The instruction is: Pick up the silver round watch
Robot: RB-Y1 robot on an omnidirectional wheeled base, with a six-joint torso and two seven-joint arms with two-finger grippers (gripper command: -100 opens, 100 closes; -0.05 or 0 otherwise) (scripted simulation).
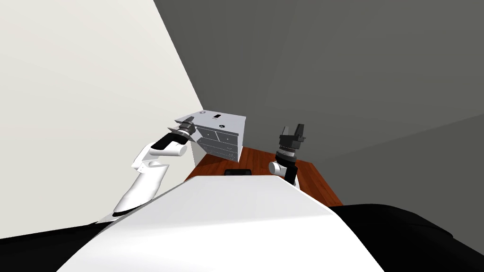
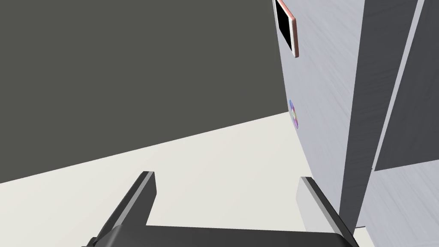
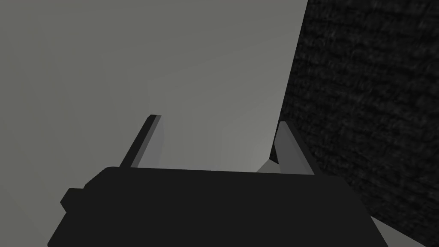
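- Pale grey chest of drawers (image 1: 222, 137) stands in the corner on a red-brown wood floor (image 1: 264, 163).
- Left gripper (image 2: 227, 176) is at the chest's top left edge, fingers spread, nothing held.
- Right gripper (image 1: 292, 128) is raised, well apart from the chest, also spread and empty.
- Flat black phone with a pinkish rim (image 2: 286, 26) lies on the chest top.
- Watch: two small round pieces lie on the chest top. The thin disc with a coloured sheen (image 2: 293, 114) is nearer the left gripper than the phone is, and the dark-centred round piece (image 1: 222, 126) is near the front edge. Can't tell which one is the watch.

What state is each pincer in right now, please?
Left pincer: open, holding nothing.
Right pincer: open, holding nothing.
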